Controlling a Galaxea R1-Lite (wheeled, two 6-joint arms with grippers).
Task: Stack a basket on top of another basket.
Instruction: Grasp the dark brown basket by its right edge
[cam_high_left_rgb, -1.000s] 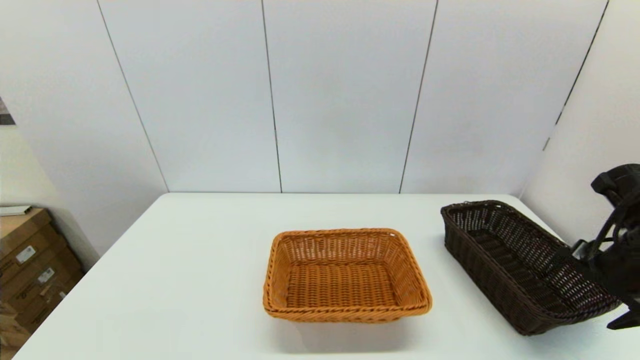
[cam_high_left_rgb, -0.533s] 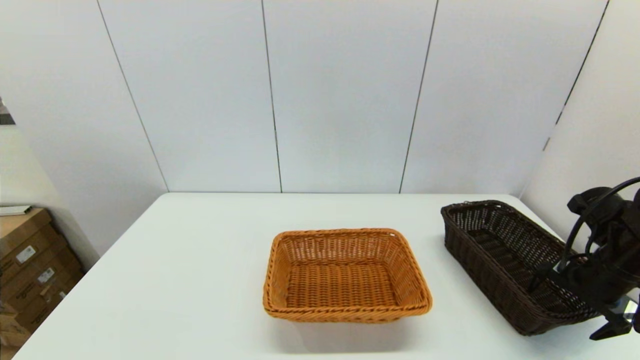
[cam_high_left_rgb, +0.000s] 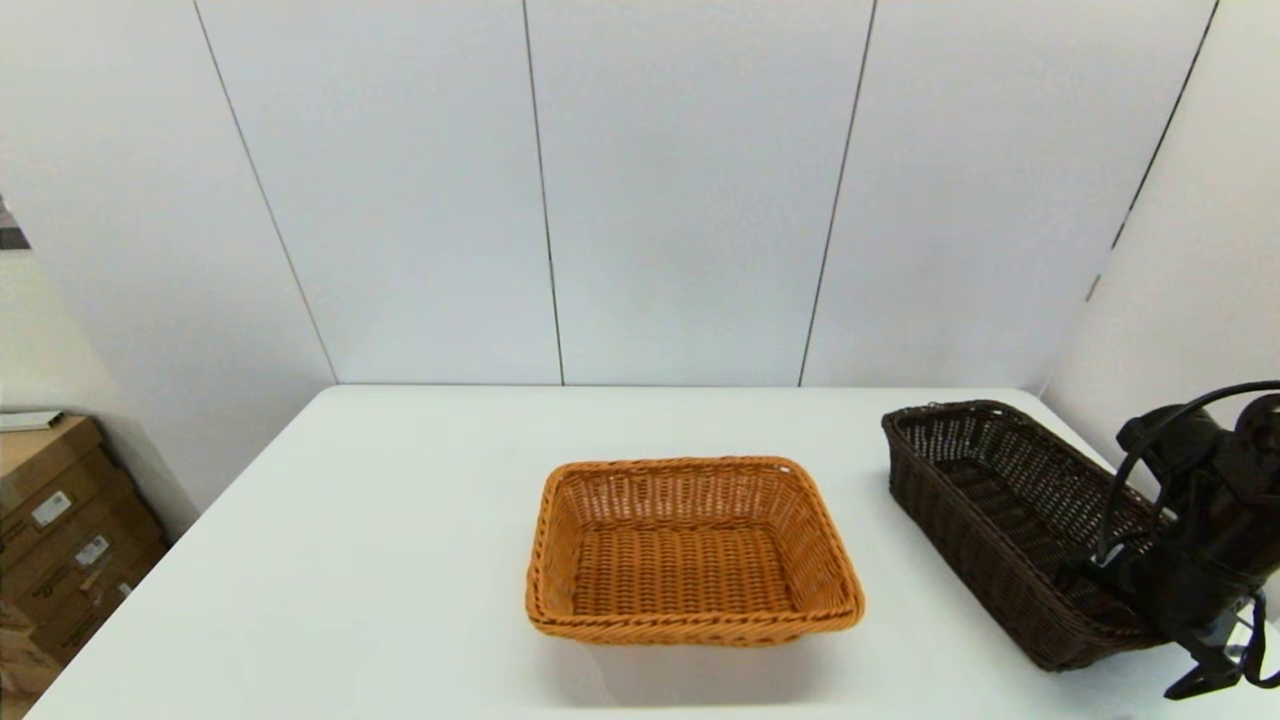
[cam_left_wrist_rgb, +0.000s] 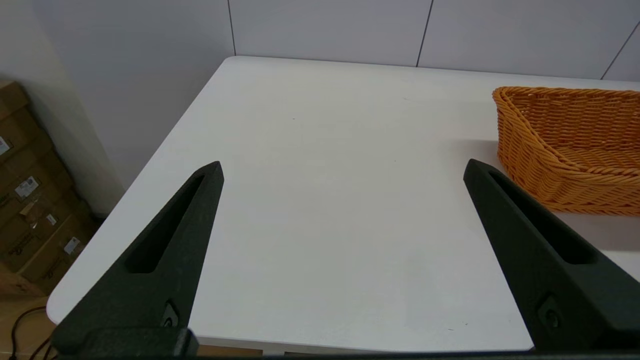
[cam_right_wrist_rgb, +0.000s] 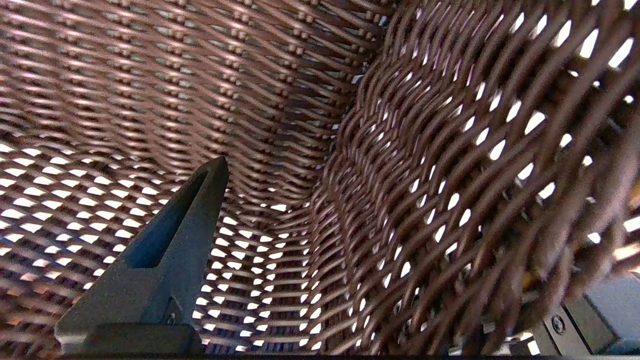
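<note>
Head view, orange basket: we record the orange-tan rectangular woven wicker basket (cam_high_left_rgb: 692, 548) flat on the white table (cam_high_left_rgb: 380, 560), our landmark.
Head view, dark basket: the dark brown rectangular woven wicker basket (cam_high_left_rgb: 1000, 510) sits right of the orange basket, well apart, unstacked.
Head view, right gripper: right gripper (cam_high_left_rgb: 1095, 580) at the dark basket's near end, reaching over its rim.
Left wrist view: left gripper (cam_left_wrist_rgb: 342, 170) spread wide, holding nothing, left of the orange basket above the table.
Right wrist view: one black finger (cam_right_wrist_rgb: 165, 260) lies inside the dark basket's weave; the other is hidden behind the wall, so we cannot tell the grip state.
</note>
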